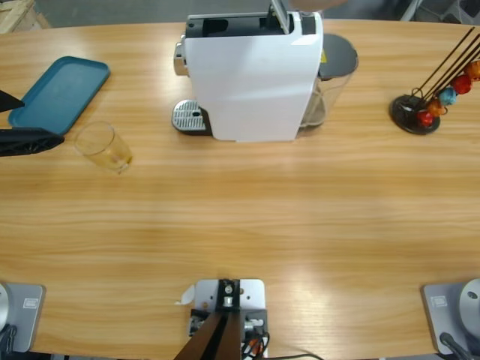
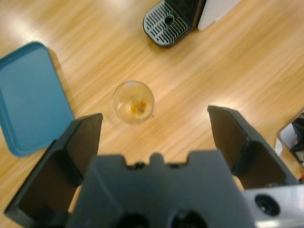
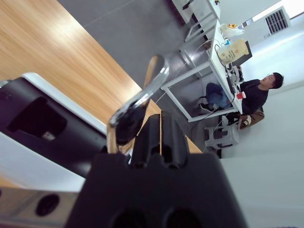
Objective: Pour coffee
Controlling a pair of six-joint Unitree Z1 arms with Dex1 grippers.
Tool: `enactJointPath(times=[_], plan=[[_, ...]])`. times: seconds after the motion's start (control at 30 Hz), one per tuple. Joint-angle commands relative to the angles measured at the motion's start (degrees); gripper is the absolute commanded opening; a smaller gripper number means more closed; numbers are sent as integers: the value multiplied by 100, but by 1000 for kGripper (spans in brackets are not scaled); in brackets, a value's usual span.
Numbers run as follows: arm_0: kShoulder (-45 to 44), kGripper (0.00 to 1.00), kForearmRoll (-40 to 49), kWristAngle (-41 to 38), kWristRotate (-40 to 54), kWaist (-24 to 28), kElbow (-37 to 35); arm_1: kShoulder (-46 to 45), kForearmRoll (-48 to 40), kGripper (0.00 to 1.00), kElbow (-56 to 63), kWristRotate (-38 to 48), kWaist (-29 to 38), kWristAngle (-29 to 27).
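A clear drinking glass (image 1: pixel 103 146) stands on the wooden table left of the white coffee machine (image 1: pixel 251 82). It holds only a trace of amber at its bottom; no dark coffee shows. My left gripper (image 1: pixel 43 121) enters at the left edge, open and apart from the glass. In the left wrist view the glass (image 2: pixel 133 102) lies ahead between the spread jaws of my left gripper (image 2: pixel 154 116). My right gripper (image 3: pixel 160 118) is shut at the top of the machine, right beside its raised silver lever (image 3: pixel 137 102). The same lever (image 1: pixel 279 15) shows on the machine's top in the high view.
A teal tray (image 1: pixel 60 90) lies at the back left, close to the left gripper. The machine's metal drip grid (image 1: pixel 189 116) faces the glass. A black stand with coloured capsules (image 1: pixel 439 94) sits at the far right. A seated person (image 3: pixel 256 95) shows far off in the room.
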Motion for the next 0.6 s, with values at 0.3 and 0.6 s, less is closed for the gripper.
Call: enactJointPath(times=[0.3,0.6], plan=[[-78,954,13,-98,-74,-39,98,1299,307,0,-130,294,609,428],[-136,954,13,-98,-83,-39,103,1471,412,0,-130,521,609,505]])
